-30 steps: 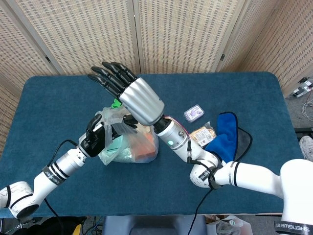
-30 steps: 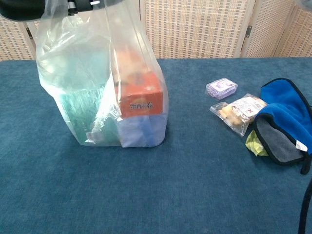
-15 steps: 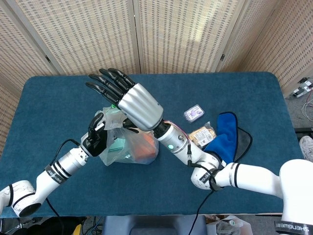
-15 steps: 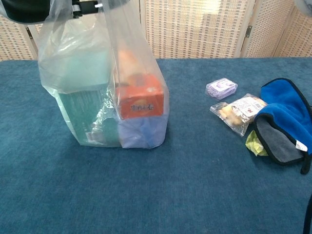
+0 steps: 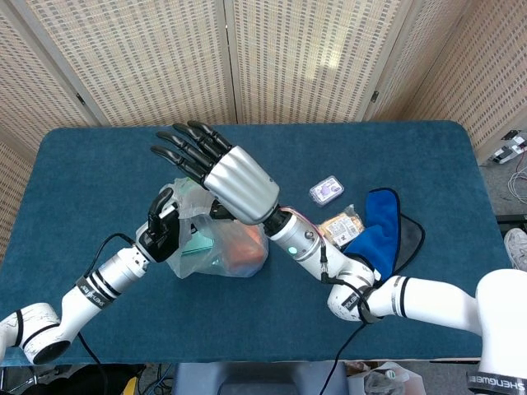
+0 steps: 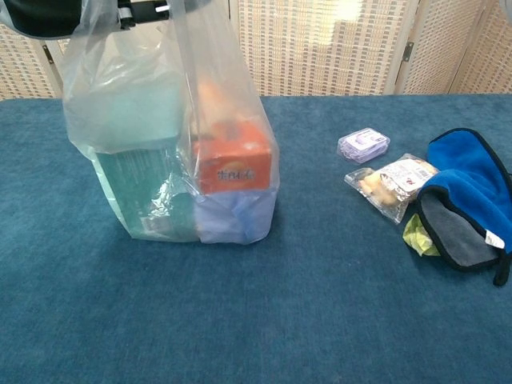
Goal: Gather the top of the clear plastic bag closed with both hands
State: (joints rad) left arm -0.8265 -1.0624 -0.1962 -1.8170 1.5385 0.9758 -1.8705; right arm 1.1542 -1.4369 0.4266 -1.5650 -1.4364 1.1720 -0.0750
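The clear plastic bag [image 5: 222, 247] [image 6: 160, 144] stands upright on the blue table [image 5: 99, 164], left of centre. Inside it are an orange box [image 6: 232, 164] and a teal box [image 6: 136, 188]. My black left hand [image 5: 163, 228] grips the bag's gathered top on its left side; in the chest view this left hand [image 6: 136, 10] shows only at the upper edge. My silver right hand [image 5: 235, 185] hovers over the bag with its fingers spread toward the back left, thumb close to the plastic, holding nothing I can see.
To the right of the bag lie a small purple packet [image 5: 327, 191] [image 6: 364, 145], a snack packet [image 5: 342, 226] [image 6: 392, 182] and a blue cloth [image 5: 380, 222] [image 6: 468, 192] with a yellow-green scrap [image 6: 418, 236] at its edge. Folding screens stand behind the table.
My right hand has shifted slightly over the bag, fingers still spread. The left hand still grips the bag's top, and the orange box inside sits much as before.
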